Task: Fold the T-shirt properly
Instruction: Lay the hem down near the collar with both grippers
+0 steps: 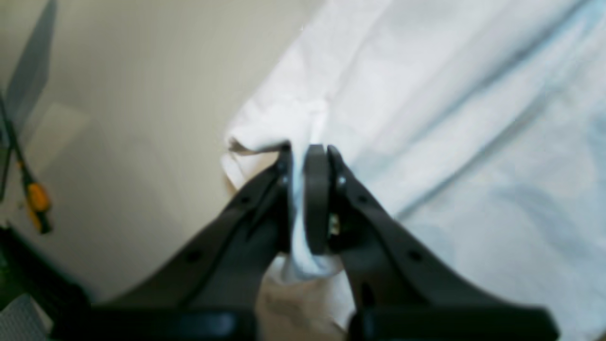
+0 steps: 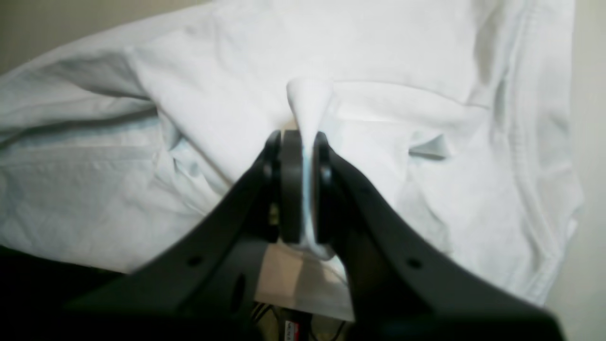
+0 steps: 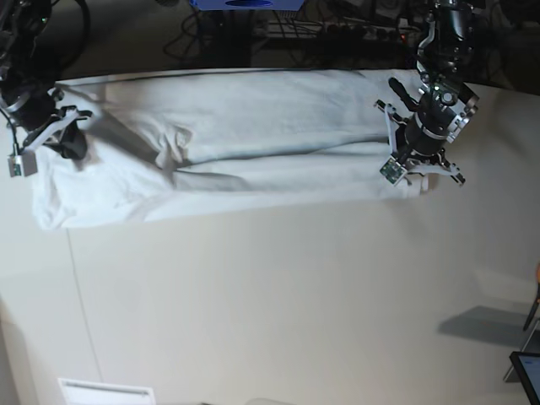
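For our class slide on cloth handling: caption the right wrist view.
Right claw shut on a pinched fold of the white T-shirt, which lies wrinkled beneath.

The right gripper point(image 2: 303, 189) fills the lower middle, its two dark jaws closed on a pinched fold of the white T-shirt point(image 2: 369, 61). The pinched cloth rises above the pads in a small cone and a tuft hangs out below them. Behind, the shirt lies wrinkled across a pale table point(image 2: 589, 142), with a stitched hem running down the right side
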You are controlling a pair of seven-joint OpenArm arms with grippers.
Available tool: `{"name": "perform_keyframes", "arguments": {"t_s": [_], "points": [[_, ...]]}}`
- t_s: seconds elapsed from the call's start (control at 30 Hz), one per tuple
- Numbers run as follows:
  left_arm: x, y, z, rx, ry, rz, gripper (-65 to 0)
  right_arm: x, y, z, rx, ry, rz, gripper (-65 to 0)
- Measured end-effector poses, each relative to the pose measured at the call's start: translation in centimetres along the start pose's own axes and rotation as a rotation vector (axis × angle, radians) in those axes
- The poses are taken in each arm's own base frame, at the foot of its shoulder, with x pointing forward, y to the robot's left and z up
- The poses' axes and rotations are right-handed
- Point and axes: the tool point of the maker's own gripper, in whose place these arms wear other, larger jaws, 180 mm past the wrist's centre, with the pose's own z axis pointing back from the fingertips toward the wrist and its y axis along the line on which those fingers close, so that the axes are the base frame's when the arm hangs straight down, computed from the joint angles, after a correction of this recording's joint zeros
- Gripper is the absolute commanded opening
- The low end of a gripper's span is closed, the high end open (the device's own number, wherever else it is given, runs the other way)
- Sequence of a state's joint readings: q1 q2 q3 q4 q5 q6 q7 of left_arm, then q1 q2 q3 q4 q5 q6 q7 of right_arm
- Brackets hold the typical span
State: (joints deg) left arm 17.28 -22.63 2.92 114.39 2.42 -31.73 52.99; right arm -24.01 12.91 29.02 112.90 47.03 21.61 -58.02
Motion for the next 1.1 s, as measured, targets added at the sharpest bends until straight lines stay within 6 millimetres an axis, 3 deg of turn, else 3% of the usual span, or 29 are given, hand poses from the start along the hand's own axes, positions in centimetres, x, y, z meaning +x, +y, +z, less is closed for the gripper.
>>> {"name": "perform_keyframes", "arguments": {"t_s": [0.2,0.47,0.77,1.1], "points": [[-0.7,0.6,0.2,0.004,0.016,-0.043,-65.0,-0.6,-0.3,0.1,-0.014,0.02,0.008,-64.9],[-1.9,-1.4,0.4,-0.065,0.043,-0.085,-65.0,-2.0,-1.6,-0.1,-0.113,0.077,0.058,-64.9],[-2.6,-2.0,0.6,-0.082,0.059,-0.092,-65.0,-3.2,0.1,-1.6,-0.099,0.112,0.103,-63.8],[-2.9,-3.6,0.7,-0.136,0.069,-0.189,-65.0,-3.7,-1.8,-1.5,-0.224,0.141,0.16,-36.4]]}}
